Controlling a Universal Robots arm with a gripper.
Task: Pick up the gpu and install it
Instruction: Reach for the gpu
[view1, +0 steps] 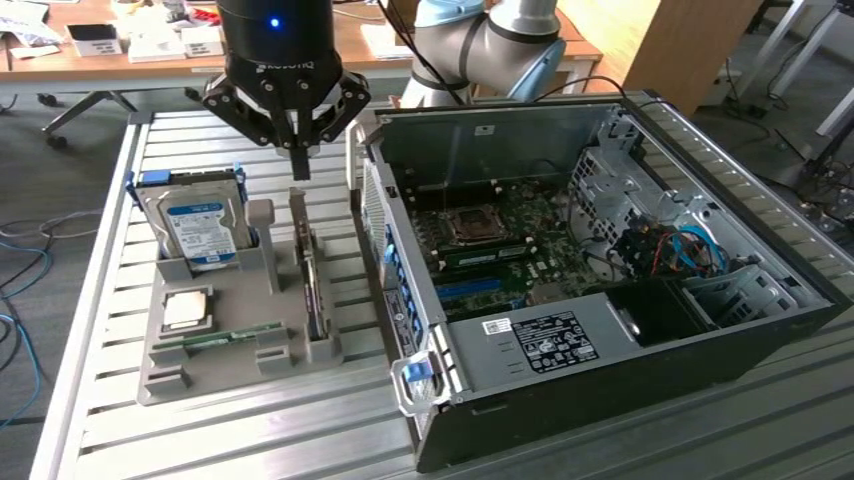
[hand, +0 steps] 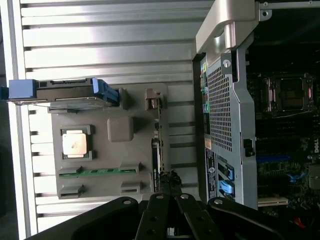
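The gpu (view1: 308, 270) is a thin dark card standing on its edge in a slot along the grey holder tray (view1: 227, 375), on the side nearest the computer case (view1: 601, 330). In the wrist view the gpu (hand: 157, 150) appears as a narrow strip. My gripper (view1: 300, 165) hangs shut above the card, with nothing between its fingers. In the wrist view the gripper (hand: 170, 182) has its fingertips meeting over one end of the card. They do not touch it.
The tray (hand: 100, 155) also holds a silver hard drive (view1: 198, 225) with blue rails, a processor chip (view1: 187, 308) and a green memory stick (view1: 227, 335). The open case shows its motherboard (view1: 501, 250). Everything rests on a slatted metal table (view1: 200, 440).
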